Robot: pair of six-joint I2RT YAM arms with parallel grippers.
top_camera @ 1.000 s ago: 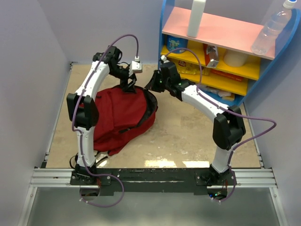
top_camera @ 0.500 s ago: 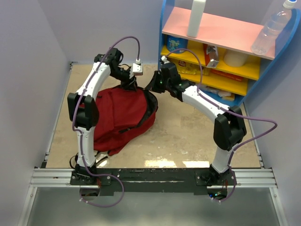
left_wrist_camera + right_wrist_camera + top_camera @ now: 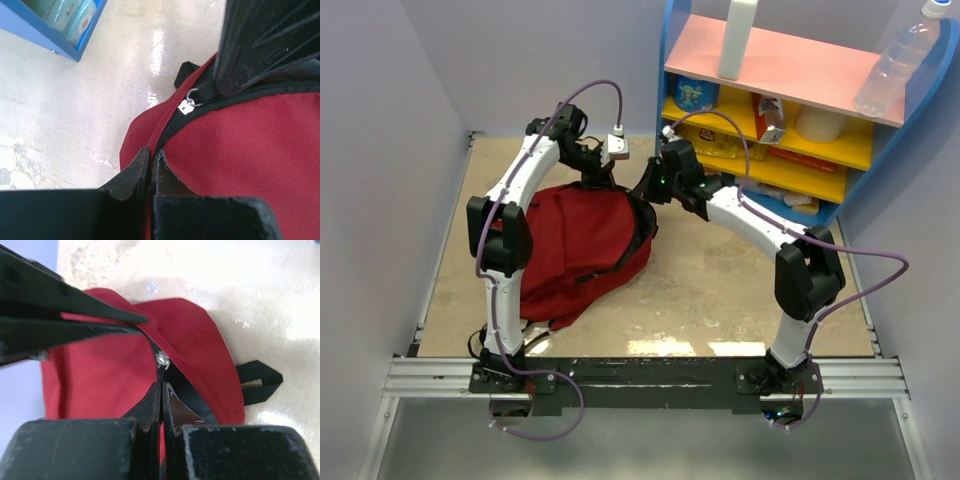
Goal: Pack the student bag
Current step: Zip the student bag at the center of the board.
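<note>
The student bag (image 3: pixel 585 245) lies flat on the table (image 3: pixel 720 290), in the left middle of the top view, with its zip end pointing to the upper middle.

The left gripper (image 3: pixel 603 178) sits at that top end. A moment ago its two fingers stood wide apart. Now they have snapped together. In the left wrist view the left gripper (image 3: pixel 150 156) pinches the red edge of the bag, right where the zip line runs down at the bottom middle. The little silver zip pull (image 3: pixel 187 106) is just up and to the right, not in its fingers.

The right gripper (image 3: pixel 642 185) is just beside it. Its fingers were closed before and are closed now. In the right wrist view its tips (image 3: pixel 161 389) press together on the black tab of the zip pull (image 3: pixel 161 360).

So the left arm now seems to hold the bag's edge, and the right arm the zip pull. I think the right gripper can next pull the zip shut while the left holds the bag.

The shelf (image 3: pixel 770 150) of things waits at the upper right.
</note>
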